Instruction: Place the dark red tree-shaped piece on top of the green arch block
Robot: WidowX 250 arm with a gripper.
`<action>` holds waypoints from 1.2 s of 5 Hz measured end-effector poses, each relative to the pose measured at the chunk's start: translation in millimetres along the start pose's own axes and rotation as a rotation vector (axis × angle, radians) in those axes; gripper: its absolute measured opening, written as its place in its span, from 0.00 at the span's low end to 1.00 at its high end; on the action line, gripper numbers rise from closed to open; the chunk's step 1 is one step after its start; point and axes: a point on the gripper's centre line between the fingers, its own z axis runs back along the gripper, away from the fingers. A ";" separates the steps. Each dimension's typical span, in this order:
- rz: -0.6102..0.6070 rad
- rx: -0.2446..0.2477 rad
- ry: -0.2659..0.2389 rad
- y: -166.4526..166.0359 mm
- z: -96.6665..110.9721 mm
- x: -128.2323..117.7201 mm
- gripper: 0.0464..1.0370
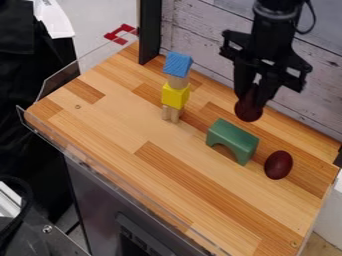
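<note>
The gripper (pixel 252 100) hangs over the back right of the wooden table (pixel 127 125), shut on a dark red egg-shaped object (pixel 248 109). Below it and slightly left stands a green arch block (pixel 232 140). To the arch's right lies a second dark red egg-shaped object (pixel 278 165). Left of the gripper rises a stack: a blue block (pixel 178 64) on top, a natural wood piece (pixel 177 82) under it, then a yellow block (pixel 175 96), with small wooden pieces (pixel 171 113) at the bottom.
A pale plank wall (pixel 207 45) runs behind the table, with a black upright post (pixel 150 32) at its left end. A clear plastic guard (pixel 60 82) edges the table's left side. A flat red marking (pixel 120 34) sits beyond the back left corner.
</note>
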 end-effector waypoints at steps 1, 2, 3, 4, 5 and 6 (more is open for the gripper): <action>-0.006 -0.001 0.029 -0.4 -15.0 -0.2 0.30; -0.011 -0.014 0.072 -1.8 -30.4 -3.0 0.30; 0.001 -0.030 0.071 1.5 -31.3 -2.0 0.30; -0.002 -0.032 0.075 3.0 -32.8 -0.7 0.35; -0.003 -0.028 0.119 5.3 -40.7 -6.1 0.66; 0.029 0.000 0.116 10.8 -34.5 -12.0 0.93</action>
